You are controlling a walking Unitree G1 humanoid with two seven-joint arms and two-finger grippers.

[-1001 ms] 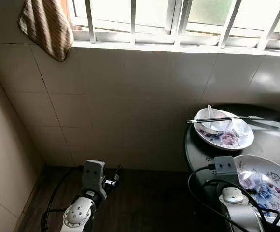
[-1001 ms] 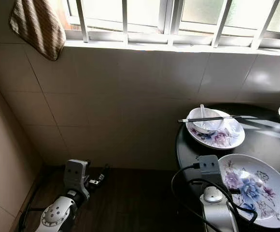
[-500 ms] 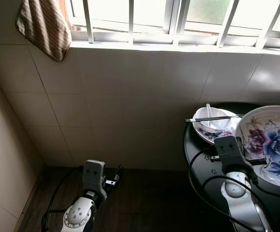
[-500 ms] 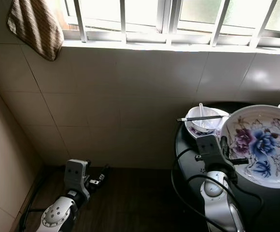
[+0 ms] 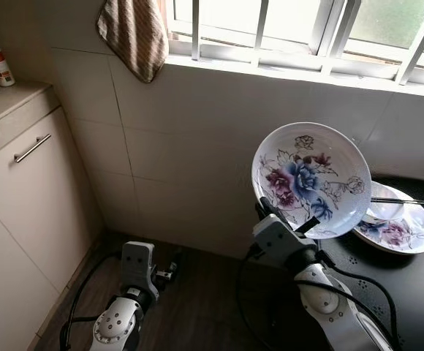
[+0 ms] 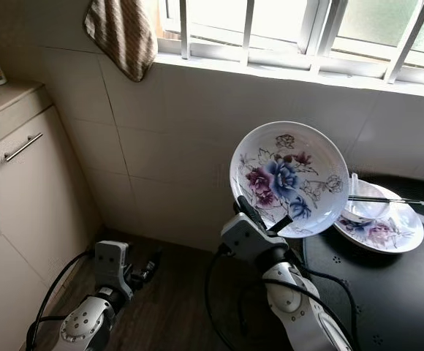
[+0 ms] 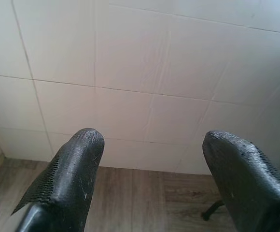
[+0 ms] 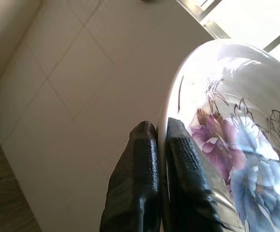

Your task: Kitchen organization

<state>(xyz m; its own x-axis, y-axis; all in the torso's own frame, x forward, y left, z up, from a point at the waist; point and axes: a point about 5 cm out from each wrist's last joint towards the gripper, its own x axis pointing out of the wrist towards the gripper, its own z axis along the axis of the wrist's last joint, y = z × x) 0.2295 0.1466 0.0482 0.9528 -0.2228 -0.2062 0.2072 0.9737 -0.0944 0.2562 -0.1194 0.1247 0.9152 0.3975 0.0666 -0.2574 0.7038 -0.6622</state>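
Large floral plate [image 5: 311, 178] held up tilted at centre right of the frame, face toward the camera, rim pinched between the closed fingers [image 8: 181, 188] of the right gripper [image 5: 291, 219]. Just behind, at the right edge: second floral plate [image 5: 409, 234] on the dark round table [image 5: 409, 292], carrying a small white bowl [image 5: 387, 210] with chopsticks [image 5: 406, 201] across it. Lower left: left gripper [image 7: 149, 174] hanging idle, fingers spread apart, above the wooden floor [image 5: 205, 307]. Upper left: striped towel [image 5: 134, 33] at the window sill; cabinet [image 5: 22, 197] along the left edge.
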